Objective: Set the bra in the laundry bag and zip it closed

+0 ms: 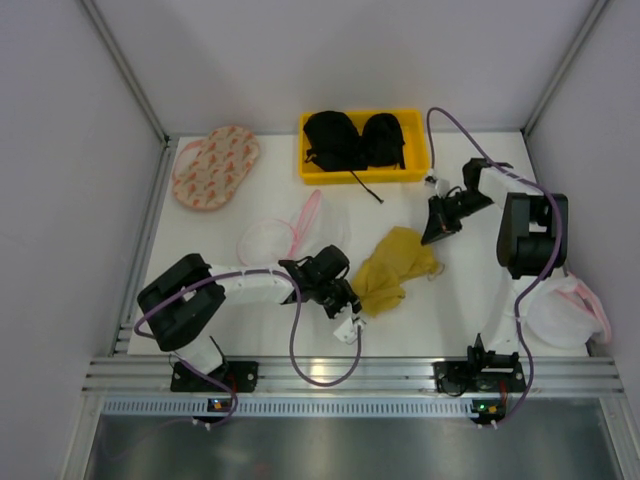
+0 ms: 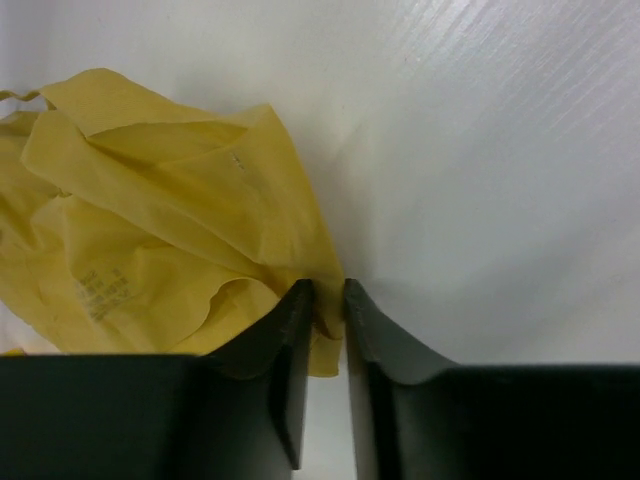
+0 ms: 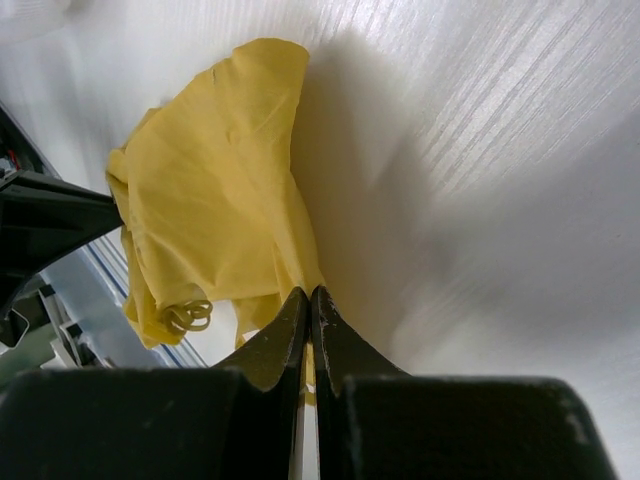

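Note:
The mustard-yellow bra (image 1: 392, 268) lies crumpled in the middle of the table. My left gripper (image 1: 352, 300) is at its near-left edge. In the left wrist view the left gripper (image 2: 325, 290) has its jaws closed to a narrow gap on a fold of the bra (image 2: 150, 220). My right gripper (image 1: 437, 234) is at the bra's far-right corner. In the right wrist view the right gripper (image 3: 308, 295) is shut on the bra (image 3: 220, 180), with fabric pinched between the jaws. The laundry bag (image 1: 268, 238), round white mesh with a pink rim, lies left of the bra, behind my left arm.
A yellow bin (image 1: 415, 172) with black bras stands at the back centre. A larger oval pinkish bag (image 1: 215, 165) lies at the back left. Another white mesh pouch with a pink rim (image 1: 562, 312) lies at the right edge by my right arm.

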Robot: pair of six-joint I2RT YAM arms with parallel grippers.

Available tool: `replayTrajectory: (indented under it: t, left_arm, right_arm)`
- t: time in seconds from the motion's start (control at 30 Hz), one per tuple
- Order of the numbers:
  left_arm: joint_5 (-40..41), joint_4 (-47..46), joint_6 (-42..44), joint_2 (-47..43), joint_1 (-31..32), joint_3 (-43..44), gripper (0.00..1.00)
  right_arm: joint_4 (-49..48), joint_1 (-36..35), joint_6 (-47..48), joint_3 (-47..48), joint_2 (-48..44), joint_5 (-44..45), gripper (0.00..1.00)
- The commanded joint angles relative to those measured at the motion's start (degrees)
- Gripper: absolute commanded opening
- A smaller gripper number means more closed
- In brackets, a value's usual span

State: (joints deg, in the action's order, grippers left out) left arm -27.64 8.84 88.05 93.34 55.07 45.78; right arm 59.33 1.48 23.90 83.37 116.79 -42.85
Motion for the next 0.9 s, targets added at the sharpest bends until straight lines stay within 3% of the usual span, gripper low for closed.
replayTrajectory:
  t: [0.0, 0.13, 0.43, 0.67, 0.87]
  left_arm:
    - [-2.6, -2.9, -0.3, -1.6, 0.3, 1.3, 0.21]
    - [-4.7, -0.4, -4.0, -5.3, 0.9, 1.6, 0.00]
    - [-12.4, 22.9, -21.9, -9.3, 4.6, 14.6, 0.00]
    - [-10.3, 24.7, -41.4, -6.7, 4.7, 21.3, 0.00]
    - [-4.5, 24.6, -47.4, -1.2, 3.9, 29.4, 0.00]
  right_arm:
    - [-0.6, -1.0, 1.1, 1.5, -1.0, -1.5, 0.00]
    - [-0.5, -2.2, 1.7, 1.6, -1.7, -2.2, 0.00]
    - [0.0, -5.7, 2.4, 0.4, -5.0, -8.0, 0.00]
    - [3.6, -9.5, 6.6, -3.6, -7.3, -12.9, 0.00]
    - [7.3, -12.5, 11.3, -5.6, -6.3, -15.2, 0.00]
